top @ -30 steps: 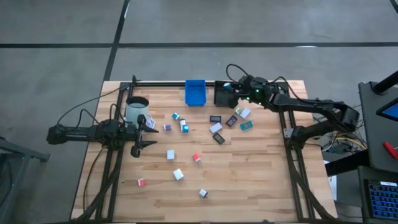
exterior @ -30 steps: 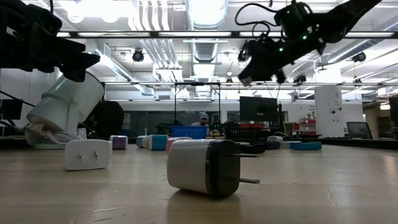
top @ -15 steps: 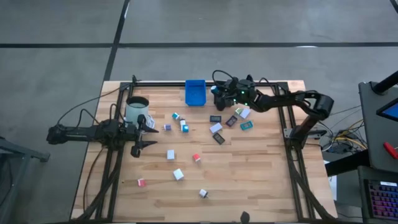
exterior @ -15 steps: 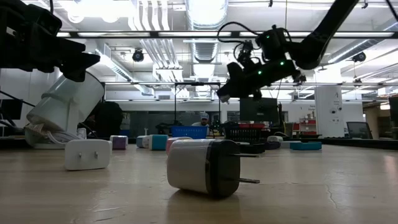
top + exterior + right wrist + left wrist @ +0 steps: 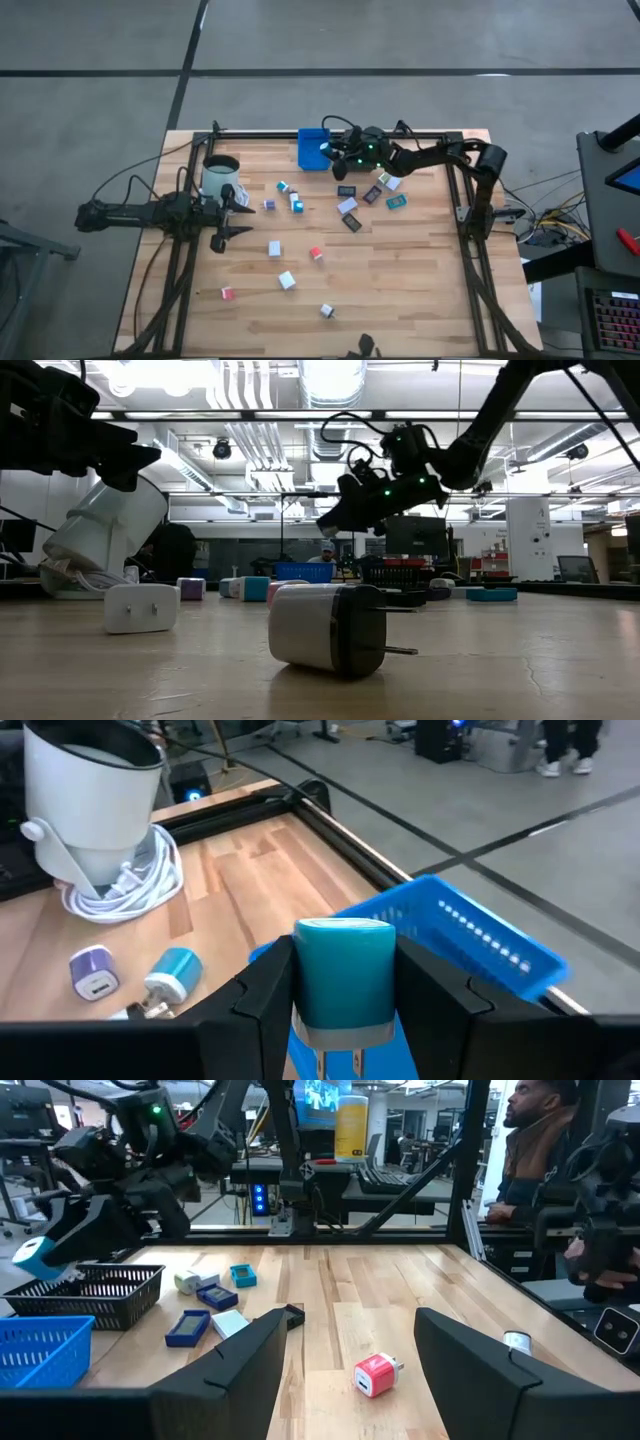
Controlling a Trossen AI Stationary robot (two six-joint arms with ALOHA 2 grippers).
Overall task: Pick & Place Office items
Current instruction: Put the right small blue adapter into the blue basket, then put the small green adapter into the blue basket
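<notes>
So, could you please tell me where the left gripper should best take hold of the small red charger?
Probably by its cube-like body. The red charger lies on its side with its prongs sticking out level at one end, so the left gripper, which is open, could come straight down and close across two flat sides, clear of the prongs.

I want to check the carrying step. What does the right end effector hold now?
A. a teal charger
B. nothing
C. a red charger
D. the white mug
A: in the right wrist view the right end effector is clamped on a teal charger, just above the blue bin.
</notes>
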